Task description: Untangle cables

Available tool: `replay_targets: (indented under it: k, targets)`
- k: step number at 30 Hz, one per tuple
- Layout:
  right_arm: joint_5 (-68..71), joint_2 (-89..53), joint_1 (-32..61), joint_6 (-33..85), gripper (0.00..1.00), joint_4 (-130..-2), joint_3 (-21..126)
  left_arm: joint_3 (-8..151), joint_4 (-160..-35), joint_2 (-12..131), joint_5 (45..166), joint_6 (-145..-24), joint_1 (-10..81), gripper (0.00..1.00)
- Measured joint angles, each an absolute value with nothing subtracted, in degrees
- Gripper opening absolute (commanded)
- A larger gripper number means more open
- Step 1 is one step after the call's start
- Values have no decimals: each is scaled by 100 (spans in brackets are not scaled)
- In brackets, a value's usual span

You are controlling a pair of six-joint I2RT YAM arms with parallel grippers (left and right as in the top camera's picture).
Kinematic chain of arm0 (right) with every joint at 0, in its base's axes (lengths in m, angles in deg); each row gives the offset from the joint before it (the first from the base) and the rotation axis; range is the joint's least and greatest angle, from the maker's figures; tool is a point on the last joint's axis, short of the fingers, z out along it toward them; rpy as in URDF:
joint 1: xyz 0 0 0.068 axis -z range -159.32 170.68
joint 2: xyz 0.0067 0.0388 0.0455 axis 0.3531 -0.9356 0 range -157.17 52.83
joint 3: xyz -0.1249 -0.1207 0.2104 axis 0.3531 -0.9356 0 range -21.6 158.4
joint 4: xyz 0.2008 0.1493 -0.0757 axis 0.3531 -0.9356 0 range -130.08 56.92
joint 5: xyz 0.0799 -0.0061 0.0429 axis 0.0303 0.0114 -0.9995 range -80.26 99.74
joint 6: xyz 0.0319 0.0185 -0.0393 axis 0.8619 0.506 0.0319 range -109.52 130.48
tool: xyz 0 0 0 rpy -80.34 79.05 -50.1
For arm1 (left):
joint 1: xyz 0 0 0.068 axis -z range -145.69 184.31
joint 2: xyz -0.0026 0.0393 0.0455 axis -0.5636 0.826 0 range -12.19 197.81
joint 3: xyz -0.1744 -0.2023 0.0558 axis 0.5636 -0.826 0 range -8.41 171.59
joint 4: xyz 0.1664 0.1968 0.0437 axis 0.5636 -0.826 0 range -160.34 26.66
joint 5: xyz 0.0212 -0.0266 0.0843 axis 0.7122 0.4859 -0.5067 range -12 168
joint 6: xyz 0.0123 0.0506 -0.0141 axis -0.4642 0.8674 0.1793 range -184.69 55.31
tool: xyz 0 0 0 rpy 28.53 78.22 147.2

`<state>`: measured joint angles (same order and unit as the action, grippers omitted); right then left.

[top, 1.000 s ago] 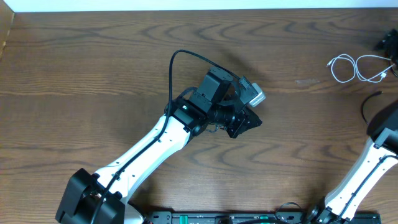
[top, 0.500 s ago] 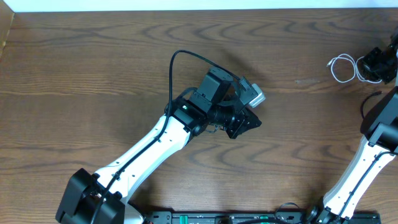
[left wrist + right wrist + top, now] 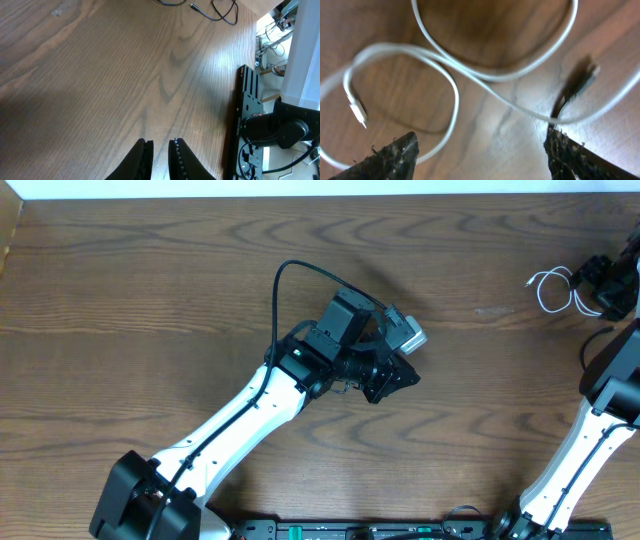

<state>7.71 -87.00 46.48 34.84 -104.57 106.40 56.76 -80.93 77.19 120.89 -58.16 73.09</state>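
Observation:
The white cable point(image 3: 545, 288) lies in loops at the far right of the table. In the right wrist view it point(image 3: 456, 95) curves across the wood just ahead of my fingers, with its white plug point(image 3: 358, 113) at the left. A black plug end point(image 3: 580, 85) of the black cable lies by the right finger. My right gripper point(image 3: 600, 285) point(image 3: 481, 157) is wide open, low over the white loops. The black cable point(image 3: 215, 9) also shows far off in the left wrist view. My left gripper point(image 3: 398, 376) point(image 3: 160, 160) is mid-table, empty, with only a narrow gap between its fingers.
The table's right edge point(image 3: 250, 45) is close to the cables. Along the front edge stands a black rail with electronics point(image 3: 247, 115) and loose wires. The left arm point(image 3: 250, 415) lies diagonally across the middle of the table.
My right gripper has come in from the right edge over the right part of the white cable, covering it from above. The left arm has not moved.

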Motion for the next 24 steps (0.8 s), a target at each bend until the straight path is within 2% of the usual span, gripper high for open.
replay_targets:
  k: [9, 14, 22, 24]
  targets:
    - [280, -8689, 4648, 3528, 78, -11191, 10640, 5676, -8095, 7719, 12089, -5674, 7309, 17]
    - [295, -8676, 4648, 3524, 77, -10900, 10640, 5676, -8093, 7719, 12089, -5668, 7309, 17]
    - [1353, -8630, 4648, 3506, 82, -10568, 10640, 5676, -8110, 7719, 12089, -5534, 7309, 17]
    - [1563, -8621, 4648, 3506, 79, -10548, 10640, 5676, -8110, 7719, 12089, -5471, 7309, 17]
